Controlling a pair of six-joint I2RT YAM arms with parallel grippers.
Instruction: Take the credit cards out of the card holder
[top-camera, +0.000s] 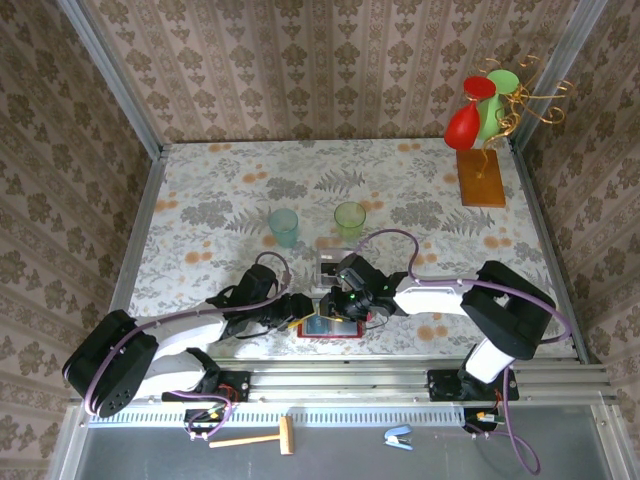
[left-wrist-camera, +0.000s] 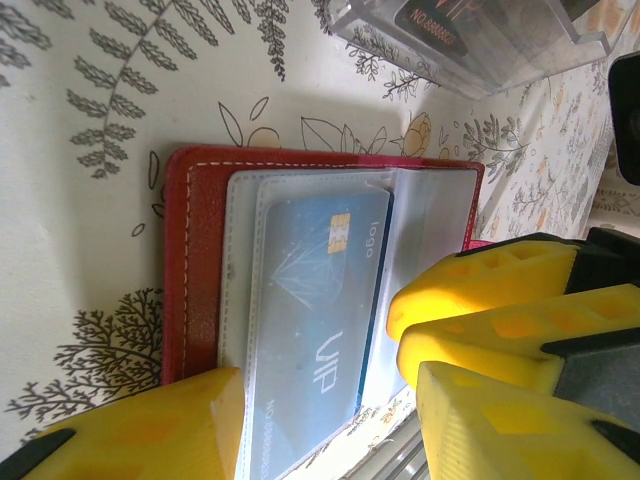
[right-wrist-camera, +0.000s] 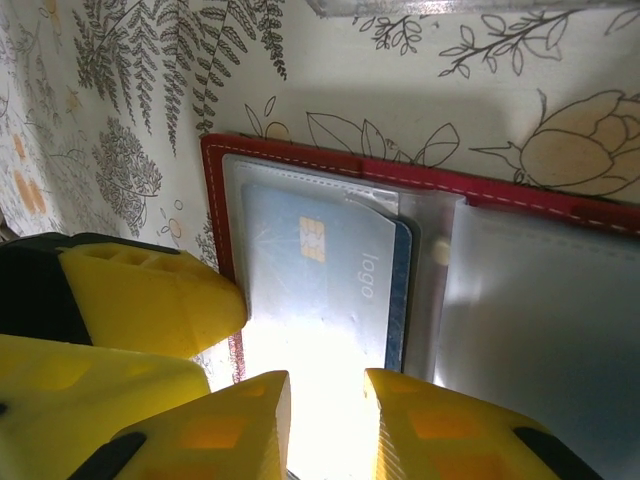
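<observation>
Right wrist view: the blue credit card (right-wrist-camera: 320, 290), pocketed in the open card holder (right-wrist-camera: 560, 205) on the counter (right-wrist-camera: 400, 90), points lengthwise at the narrowly parted right pincer (right-wrist-camera: 325, 400); the left pincer (left-wrist-camera: 320, 400) straddles the holder, half-wide.

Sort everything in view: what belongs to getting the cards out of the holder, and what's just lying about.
Job in hand:
- red card holder, lying open
- blue card in its clear pocket
- dark card inside the clear box, probably

Lying about:
- teal cup
- green cup
- wooden ornament stand
- wooden mallet
- blue stapler
</observation>
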